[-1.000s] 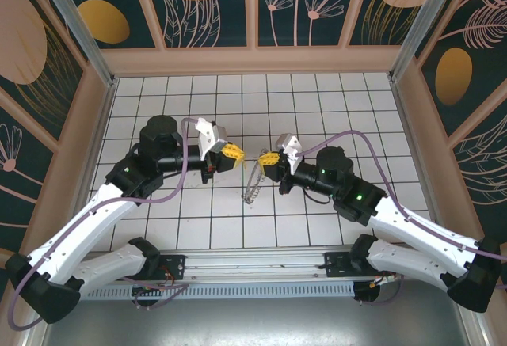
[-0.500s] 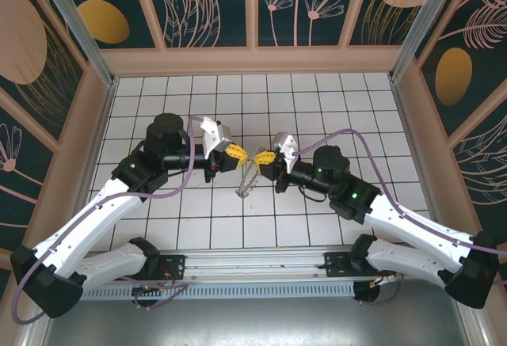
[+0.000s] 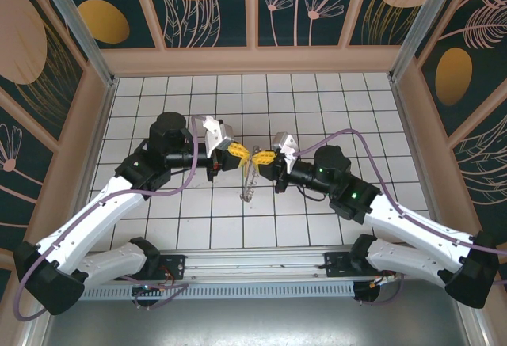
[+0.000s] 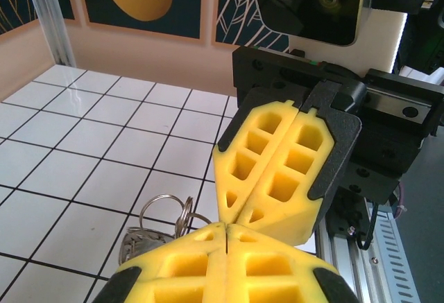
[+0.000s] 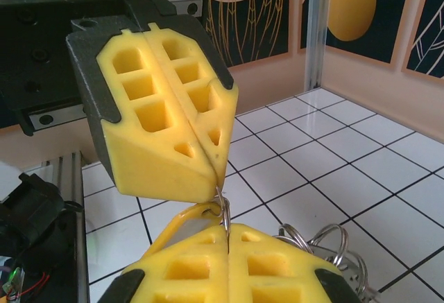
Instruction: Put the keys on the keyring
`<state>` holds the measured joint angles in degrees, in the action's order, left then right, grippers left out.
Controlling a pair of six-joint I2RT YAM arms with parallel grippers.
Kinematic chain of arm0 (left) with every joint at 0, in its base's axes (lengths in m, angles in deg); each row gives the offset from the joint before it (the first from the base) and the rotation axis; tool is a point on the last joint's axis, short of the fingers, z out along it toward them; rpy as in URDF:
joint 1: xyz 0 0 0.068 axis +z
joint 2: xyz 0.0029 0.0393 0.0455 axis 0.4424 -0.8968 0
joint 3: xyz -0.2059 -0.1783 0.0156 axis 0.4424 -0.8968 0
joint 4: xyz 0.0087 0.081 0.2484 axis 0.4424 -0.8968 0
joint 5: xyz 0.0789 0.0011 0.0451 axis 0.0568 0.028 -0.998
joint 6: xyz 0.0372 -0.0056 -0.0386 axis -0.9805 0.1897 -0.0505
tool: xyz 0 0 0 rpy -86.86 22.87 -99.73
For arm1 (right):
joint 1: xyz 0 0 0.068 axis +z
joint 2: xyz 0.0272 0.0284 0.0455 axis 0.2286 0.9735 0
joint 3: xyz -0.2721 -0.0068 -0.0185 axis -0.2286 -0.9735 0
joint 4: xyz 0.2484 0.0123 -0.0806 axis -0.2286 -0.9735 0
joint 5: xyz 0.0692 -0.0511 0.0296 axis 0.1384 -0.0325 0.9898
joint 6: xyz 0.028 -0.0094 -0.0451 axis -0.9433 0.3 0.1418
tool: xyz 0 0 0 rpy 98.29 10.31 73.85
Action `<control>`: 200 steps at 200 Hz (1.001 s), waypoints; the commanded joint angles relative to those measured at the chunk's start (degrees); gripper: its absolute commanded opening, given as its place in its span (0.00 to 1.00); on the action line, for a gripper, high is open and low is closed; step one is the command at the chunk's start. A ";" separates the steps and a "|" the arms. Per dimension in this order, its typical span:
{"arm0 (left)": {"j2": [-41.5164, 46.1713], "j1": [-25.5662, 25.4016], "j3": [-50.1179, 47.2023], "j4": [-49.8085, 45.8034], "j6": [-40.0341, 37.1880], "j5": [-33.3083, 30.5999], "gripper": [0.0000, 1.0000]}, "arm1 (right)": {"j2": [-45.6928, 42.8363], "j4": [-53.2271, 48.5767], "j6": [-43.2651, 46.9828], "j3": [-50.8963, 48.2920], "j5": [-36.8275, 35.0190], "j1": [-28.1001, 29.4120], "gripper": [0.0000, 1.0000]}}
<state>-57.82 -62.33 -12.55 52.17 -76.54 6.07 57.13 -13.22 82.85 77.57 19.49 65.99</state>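
**As Grippers Are Meeting, Threading Is Getting Under Way**

Nearest the right wrist camera, the right gripper is clenching a wire loop of the keyring, whose bunch is dangling over the tiled floor. Just beyond, the left gripper, also clenched, is touching tips with it. Whether it is pinching a key is proving impossible to tell. The next move is probably calling for fine alignment onto the wire.

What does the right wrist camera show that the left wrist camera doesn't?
Right wrist: a thin wire loop of the keyring runs from the tip of the left gripper into the seam of the shut right gripper. Left wrist: dark pieces bunch under the ring's loops at lower left. Both: the two grippers shut, tip to tip, with ring loops beneath them over the white tiled table.
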 commanded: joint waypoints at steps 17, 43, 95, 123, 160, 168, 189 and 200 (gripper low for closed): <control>-0.05 -0.31 -0.31 1.43 -0.20 -0.17 0.00 | 0.07 4.04 -0.78 1.54 2.37 0.36 0.00; 0.07 -0.38 -0.40 1.25 -0.52 -0.70 0.00 | 0.38 3.68 -1.22 1.92 2.79 0.35 0.00; 0.63 -0.36 -0.44 0.34 -1.22 -1.86 0.00 | 0.26 3.34 -1.40 2.10 2.82 0.36 0.00; 0.74 -0.33 -0.38 -0.98 -1.93 -2.91 0.00 | -0.33 3.29 -1.57 2.26 2.95 0.36 0.00; 0.83 -0.36 -0.37 -1.06 -2.05 -3.23 0.00 | 0.04 3.13 -1.84 2.63 3.52 0.40 0.00; 0.83 -0.32 -0.39 -1.10 -2.11 -3.28 0.00 | -0.13 3.15 -1.93 2.62 3.52 0.39 0.00; 1.00 -0.36 -0.53 -1.21 -2.15 -3.58 0.00 | -0.52 2.98 -1.93 2.60 3.26 0.40 0.00; 1.09 -0.33 -0.61 -1.21 -2.16 -3.67 0.00 | -0.66 2.81 -1.93 2.71 3.19 0.40 0.00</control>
<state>-57.45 -62.66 -12.55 51.67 -77.44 4.26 57.76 -13.50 81.34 77.57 20.54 65.97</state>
